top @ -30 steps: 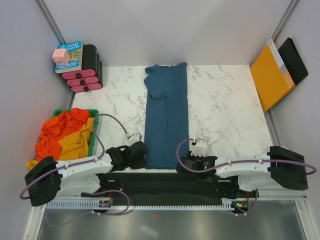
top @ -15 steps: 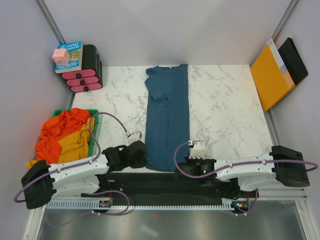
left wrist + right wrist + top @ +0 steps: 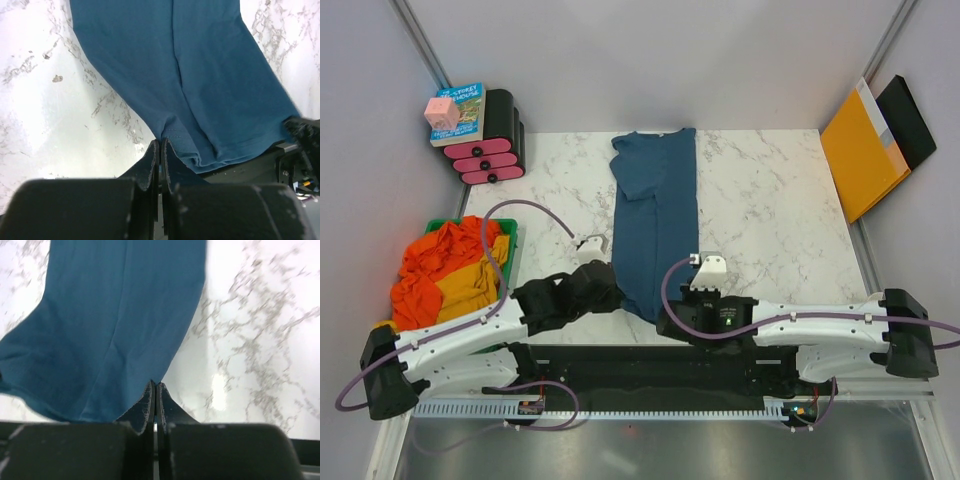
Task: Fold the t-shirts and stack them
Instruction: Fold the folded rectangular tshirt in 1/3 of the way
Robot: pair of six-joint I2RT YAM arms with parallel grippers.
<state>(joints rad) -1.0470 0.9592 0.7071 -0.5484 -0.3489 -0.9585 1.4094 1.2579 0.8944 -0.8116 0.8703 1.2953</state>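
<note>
Lab robot booth: grey partition walls (image 3: 620,60), marble table (image 3: 770,200).

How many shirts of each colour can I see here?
teal-blue shirt: 1, spread out long
orange shirt: 1 that can be made out, bunched in the green bin
mustard-yellow shirt: 1, bunched in the same bin
Total: 3, though the heap may hide more.
</note>
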